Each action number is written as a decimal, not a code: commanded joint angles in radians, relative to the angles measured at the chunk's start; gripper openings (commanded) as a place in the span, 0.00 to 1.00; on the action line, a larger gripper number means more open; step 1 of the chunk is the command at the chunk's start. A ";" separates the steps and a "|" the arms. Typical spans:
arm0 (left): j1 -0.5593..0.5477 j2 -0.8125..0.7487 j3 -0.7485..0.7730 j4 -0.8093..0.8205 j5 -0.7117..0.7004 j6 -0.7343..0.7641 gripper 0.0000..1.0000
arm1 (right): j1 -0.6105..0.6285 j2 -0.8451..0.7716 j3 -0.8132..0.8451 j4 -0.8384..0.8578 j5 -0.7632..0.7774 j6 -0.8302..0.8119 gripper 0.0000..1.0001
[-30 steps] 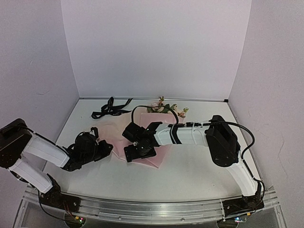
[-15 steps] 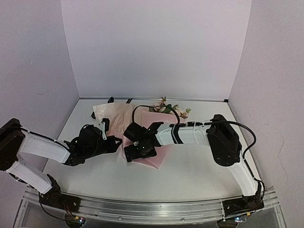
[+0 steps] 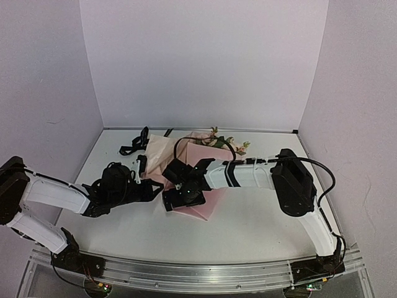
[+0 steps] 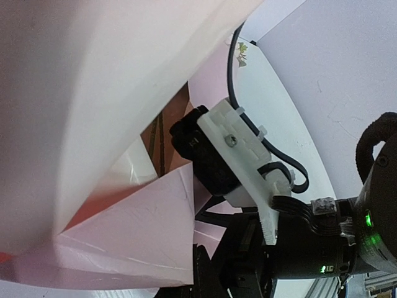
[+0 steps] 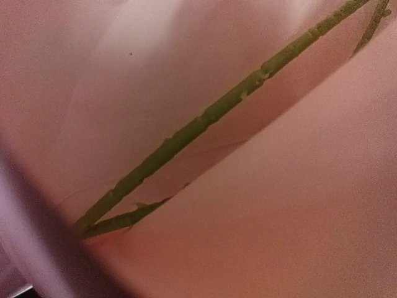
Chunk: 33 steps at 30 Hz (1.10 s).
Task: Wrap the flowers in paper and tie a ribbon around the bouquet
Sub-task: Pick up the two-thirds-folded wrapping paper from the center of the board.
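A: Any writing to read?

B: Only on the ribbon (image 3: 133, 148), if any. Too small from above to make out.

A: And the left gripper (image 3: 152, 185)?

B: Closed tight on the paper (image 3: 158, 155), pinching a flap raised off the table (image 3: 260, 217). Fingers hidden in the left wrist view, with pink sheet filling most of the lens.

A: Then the right gripper (image 3: 181, 198)?

B: Down on the near part of the paper, just beside the left gripper. Cannot tell how wide the jaws stand. Fingertips out of sight in the right wrist view, covered by the wrist from above, and behind a fold in the left wrist view.

A: Under the right wrist camera?

B: Two thin green stems (image 5: 205, 118), slanting between pink folds.

A: Where are the flowers (image 3: 224, 141)?

B: Poking out past the far edge of the paper, behind the right forearm, toward the back of the table.

A: And where on the table, that ribbon?

B: Loose at the far left, right by the raised flap. Touching or apart, cannot tell.
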 commanded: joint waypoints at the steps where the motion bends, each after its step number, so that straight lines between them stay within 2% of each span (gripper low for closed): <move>1: -0.008 0.001 0.017 0.000 -0.053 -0.029 0.00 | -0.022 -0.024 -0.131 -0.075 -0.038 0.003 0.97; 5: -0.007 0.010 0.023 -0.044 -0.115 -0.048 0.00 | -0.023 -0.127 -0.193 0.004 -0.055 -0.028 0.96; 21: -0.007 0.064 0.059 -0.061 -0.096 -0.039 0.00 | -0.081 -0.395 -0.475 0.296 -0.160 0.044 0.95; 24: -0.007 0.066 0.057 -0.070 -0.104 -0.050 0.00 | -0.105 -0.410 -0.500 0.342 -0.190 0.090 0.88; 29: -0.007 0.059 0.049 -0.085 -0.123 -0.076 0.00 | -0.128 -0.336 -0.453 0.388 -0.264 0.141 0.58; 33: -0.007 0.054 0.040 -0.086 -0.127 -0.088 0.00 | -0.138 -0.254 -0.395 0.405 -0.292 0.143 0.50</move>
